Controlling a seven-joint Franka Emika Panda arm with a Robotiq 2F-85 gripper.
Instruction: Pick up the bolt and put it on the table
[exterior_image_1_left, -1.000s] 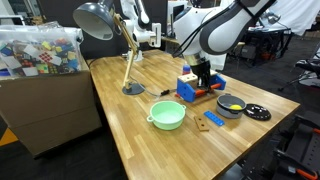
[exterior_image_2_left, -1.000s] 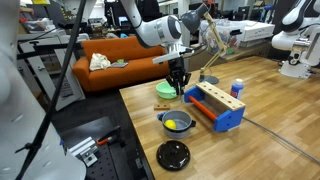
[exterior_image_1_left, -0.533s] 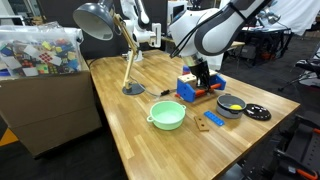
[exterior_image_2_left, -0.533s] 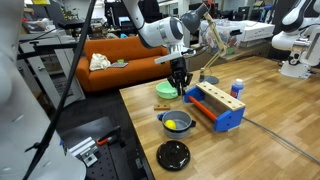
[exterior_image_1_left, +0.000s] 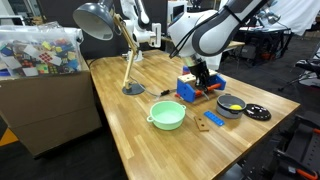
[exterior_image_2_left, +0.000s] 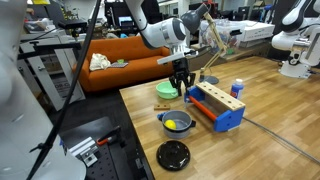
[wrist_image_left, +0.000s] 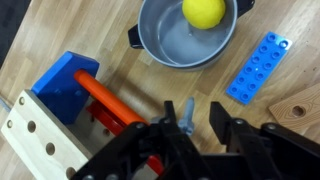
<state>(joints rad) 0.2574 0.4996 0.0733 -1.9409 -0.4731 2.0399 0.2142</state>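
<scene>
A small light-blue bolt (wrist_image_left: 185, 113) shows between my gripper's (wrist_image_left: 198, 125) fingers in the wrist view. It is close to one finger and apart from the other. The jaws are open around it. Light-brown wooden table (wrist_image_left: 100, 40) is under it. In both exterior views the gripper (exterior_image_1_left: 203, 80) (exterior_image_2_left: 180, 88) points down, low over the table (exterior_image_1_left: 140, 130) (exterior_image_2_left: 270, 150), beside the blue toy workbench (exterior_image_1_left: 190, 88) (exterior_image_2_left: 215, 108). The bolt is hidden in these views.
A grey pot (wrist_image_left: 165, 45) (exterior_image_1_left: 231, 104) (exterior_image_2_left: 176, 124) holding a yellow ball (wrist_image_left: 204, 10) is close by. A blue holed block (wrist_image_left: 258, 68) (exterior_image_1_left: 209, 121), a green bowl (exterior_image_1_left: 167, 115) (exterior_image_2_left: 166, 90), a black lid (exterior_image_1_left: 257, 113) (exterior_image_2_left: 173, 155) and a desk lamp (exterior_image_1_left: 125, 60) stand around.
The gripper has barely moved, staying low next to the blue workbench. Its jaws have opened wider.
</scene>
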